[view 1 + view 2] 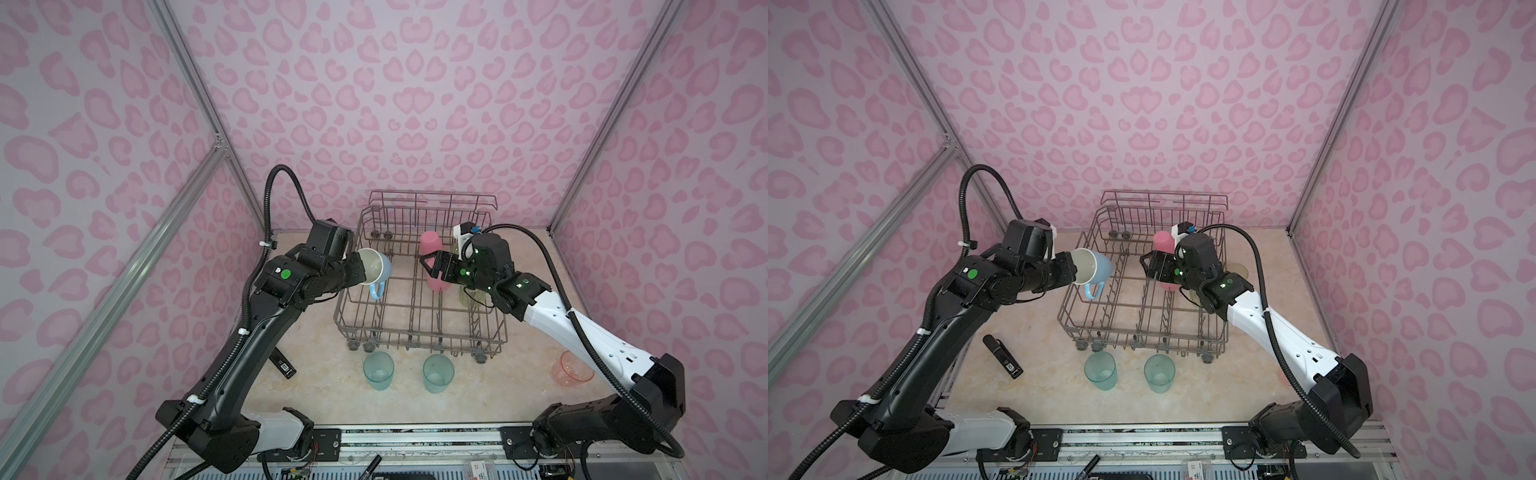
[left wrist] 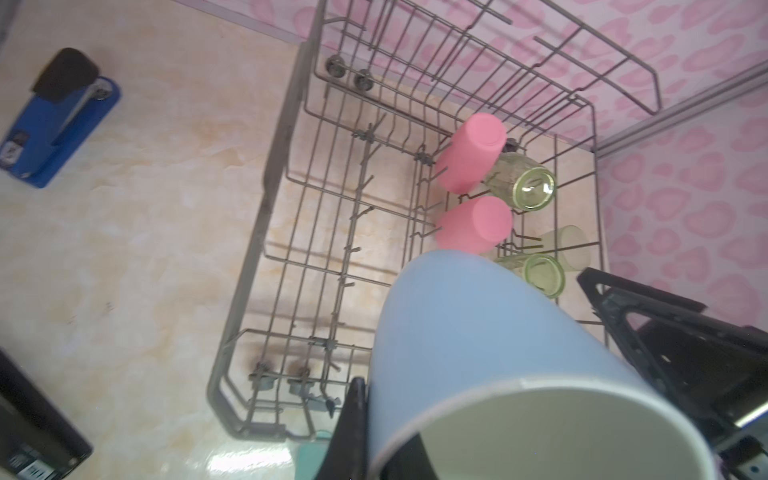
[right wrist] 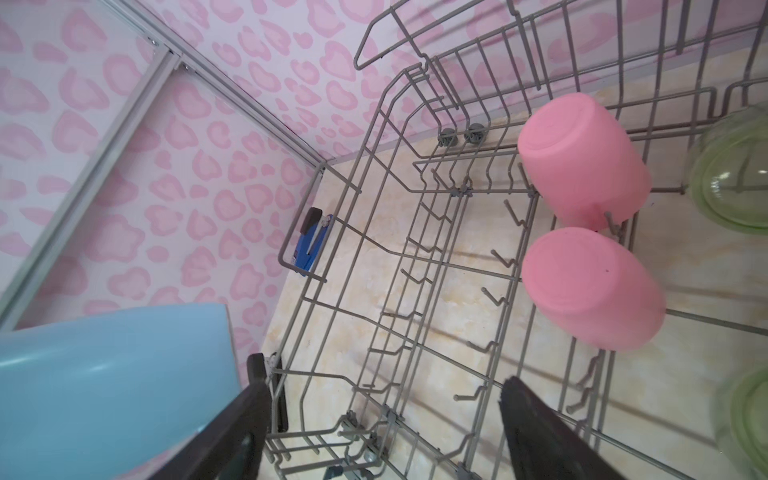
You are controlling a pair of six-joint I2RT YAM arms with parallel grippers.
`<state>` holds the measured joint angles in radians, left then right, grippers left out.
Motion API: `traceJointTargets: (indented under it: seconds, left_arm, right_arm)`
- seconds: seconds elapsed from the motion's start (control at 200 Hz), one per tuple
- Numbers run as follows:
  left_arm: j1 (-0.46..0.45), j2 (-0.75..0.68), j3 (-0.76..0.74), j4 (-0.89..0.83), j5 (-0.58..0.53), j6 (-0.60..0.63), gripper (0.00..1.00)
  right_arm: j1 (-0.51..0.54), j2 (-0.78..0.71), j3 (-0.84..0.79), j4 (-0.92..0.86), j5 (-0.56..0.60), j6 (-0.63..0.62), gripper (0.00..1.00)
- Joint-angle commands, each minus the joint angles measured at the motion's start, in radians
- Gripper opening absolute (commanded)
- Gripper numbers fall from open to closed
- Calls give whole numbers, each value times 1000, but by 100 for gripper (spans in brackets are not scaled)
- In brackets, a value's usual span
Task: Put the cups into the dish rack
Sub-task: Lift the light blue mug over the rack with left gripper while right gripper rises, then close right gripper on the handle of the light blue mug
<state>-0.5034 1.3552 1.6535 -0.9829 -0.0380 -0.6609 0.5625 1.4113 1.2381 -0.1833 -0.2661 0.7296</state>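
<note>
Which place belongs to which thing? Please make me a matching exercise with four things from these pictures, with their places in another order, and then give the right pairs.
Things
1. light-blue mug
2. pink tumblers
3. teal tumblers
4. salmon tumbler

Places
A. standing on the table in front of the dish rack
B. held in the left pincer over the rack's left side
C. on the table right of the rack, partly hidden by the right arm
D. bottom up inside the rack

Pairs: 1-B, 2-D, 3-A, 4-C
</note>
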Motion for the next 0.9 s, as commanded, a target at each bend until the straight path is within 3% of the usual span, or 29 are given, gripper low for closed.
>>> traceJointTargets:
  seconds: [0.0, 0.365, 0.895]
  left_arm:
    - [30, 41, 12, 238, 179, -29, 3]
    - [82, 110, -93, 642, 333, -312, 3]
    - [92, 112, -265, 945, 349, -577, 3]
  right_arm:
    - [-21, 7, -19, 144, -68, 175, 86]
    - [-34, -8, -109, 380, 2, 473, 82]
    - [-39, 4, -219, 708, -13, 777, 72]
